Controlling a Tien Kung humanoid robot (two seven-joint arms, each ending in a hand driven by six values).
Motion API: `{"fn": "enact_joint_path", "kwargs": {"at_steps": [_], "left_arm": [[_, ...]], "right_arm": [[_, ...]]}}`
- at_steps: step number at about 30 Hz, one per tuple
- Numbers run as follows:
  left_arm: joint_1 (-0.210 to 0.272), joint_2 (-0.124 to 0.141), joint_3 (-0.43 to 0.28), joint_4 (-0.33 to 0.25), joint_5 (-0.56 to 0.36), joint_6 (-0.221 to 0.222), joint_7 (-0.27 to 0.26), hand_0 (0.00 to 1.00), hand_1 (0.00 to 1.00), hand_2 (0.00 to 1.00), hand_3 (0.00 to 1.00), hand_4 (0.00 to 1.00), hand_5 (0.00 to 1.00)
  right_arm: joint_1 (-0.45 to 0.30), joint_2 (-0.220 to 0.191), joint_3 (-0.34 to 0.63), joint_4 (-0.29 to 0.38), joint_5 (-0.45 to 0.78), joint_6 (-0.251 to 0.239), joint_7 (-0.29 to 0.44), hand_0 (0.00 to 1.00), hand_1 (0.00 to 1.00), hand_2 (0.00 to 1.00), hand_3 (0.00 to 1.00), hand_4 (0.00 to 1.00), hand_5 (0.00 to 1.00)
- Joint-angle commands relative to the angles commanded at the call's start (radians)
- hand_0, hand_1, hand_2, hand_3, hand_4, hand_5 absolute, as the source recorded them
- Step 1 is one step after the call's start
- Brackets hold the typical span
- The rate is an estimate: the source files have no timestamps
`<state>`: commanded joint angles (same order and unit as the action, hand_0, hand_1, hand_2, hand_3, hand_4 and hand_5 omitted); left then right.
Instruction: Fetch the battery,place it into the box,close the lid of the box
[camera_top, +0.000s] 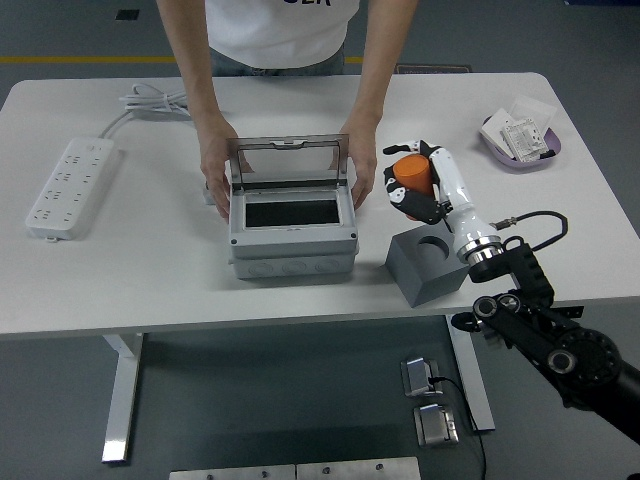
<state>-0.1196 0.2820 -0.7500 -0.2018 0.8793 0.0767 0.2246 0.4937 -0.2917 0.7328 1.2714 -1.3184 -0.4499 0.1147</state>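
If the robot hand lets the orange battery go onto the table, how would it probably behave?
The orange battery looks like a smooth, rigid cylinder, so it would probably roll if it landed on its side. It seems short and wide, so upright it may stand steadily. The right robot hand wraps it with several fingers, suggesting moderate weight.

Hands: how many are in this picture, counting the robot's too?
3. The person's two hands hold the open box on either side. The robot's right hand grips the orange battery beside the box. Its left hand is out of view.
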Motion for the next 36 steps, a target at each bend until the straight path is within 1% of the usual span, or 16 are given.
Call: {"fn": "enact_joint_path", "kwargs": {"at_steps": [4, 6, 7, 10, 15, 19, 23, 27, 32, 36], "left_arm": [[0.003, 0.003, -0.009, -0.001, 0.005, 0.0, 0.005, 0.645, 0.687, 0.592, 0.577, 0.584, 0.027], [0.003, 0.004, -0.014, -0.001, 0.008, 0.0, 0.007, 0.645, 0.687, 0.592, 0.577, 0.584, 0.027], [0.004, 0.005, -0.016, -0.001, 0.009, 0.0, 0.007, 0.646, 0.687, 0.592, 0.575, 0.591, 0.037], [0.005, 0.007, -0.024, -0.002, 0.015, 0.0, 0.011, 0.646, 0.687, 0.592, 0.575, 0.591, 0.037], [0.006, 0.011, -0.04, -0.003, 0.033, -0.001, 0.017, 0.645, 0.687, 0.592, 0.574, 0.596, 0.045], [0.003, 0.013, -0.045, -0.004, 0.041, -0.002, 0.019, 0.644, 0.688, 0.591, 0.573, 0.598, 0.045], [0.0, 0.016, -0.051, -0.004, 0.051, -0.004, 0.022, 0.644, 0.688, 0.591, 0.573, 0.598, 0.045], [-0.002, 0.017, -0.055, -0.004, 0.06, -0.006, 0.024, 0.645, 0.688, 0.591, 0.574, 0.598, 0.046], [-0.005, 0.018, -0.059, -0.005, 0.068, -0.008, 0.025, 0.645, 0.689, 0.592, 0.574, 0.598, 0.046], [-0.004, 0.018, -0.065, -0.005, 0.077, -0.008, 0.027, 0.645, 0.689, 0.592, 0.574, 0.598, 0.046]], "right_arm": [[0.08, 0.012, -0.069, 0.004, -0.156, 0.064, -0.12, 0.261, 0.323, 0.472, 0.554, 0.002, 0.002], [0.118, 0.021, -0.101, -0.003, -0.234, 0.084, -0.17, 0.261, 0.323, 0.472, 0.554, 0.002, 0.002], [0.134, 0.025, -0.113, -0.006, -0.27, 0.091, -0.191, 0.231, 0.292, 0.472, 0.551, 0.002, 0.002], [0.187, 0.042, -0.154, -0.025, -0.375, 0.112, -0.254, 0.231, 0.292, 0.472, 0.551, 0.002, 0.002], [0.264, 0.075, -0.215, -0.072, -0.501, 0.123, -0.29, 0.229, 0.288, 0.471, 0.548, 0.002, 0.002], [0.311, 0.103, -0.266, -0.112, -0.514, 0.125, -0.291, 0.223, 0.286, 0.472, 0.543, 0.002, 0.002], [0.345, 0.131, -0.32, -0.152, -0.486, 0.117, -0.283, 0.223, 0.286, 0.472, 0.543, 0.002, 0.002], [0.364, 0.153, -0.361, -0.193, -0.449, 0.101, -0.263, 0.221, 0.284, 0.473, 0.544, 0.002, 0.002], [0.374, 0.165, -0.382, -0.248, -0.387, 0.089, -0.224, 0.221, 0.283, 0.477, 0.545, 0.002, 0.002], [0.378, 0.168, -0.381, -0.275, -0.348, 0.094, -0.2, 0.221, 0.283, 0.477, 0.545, 0.002, 0.002]]}}
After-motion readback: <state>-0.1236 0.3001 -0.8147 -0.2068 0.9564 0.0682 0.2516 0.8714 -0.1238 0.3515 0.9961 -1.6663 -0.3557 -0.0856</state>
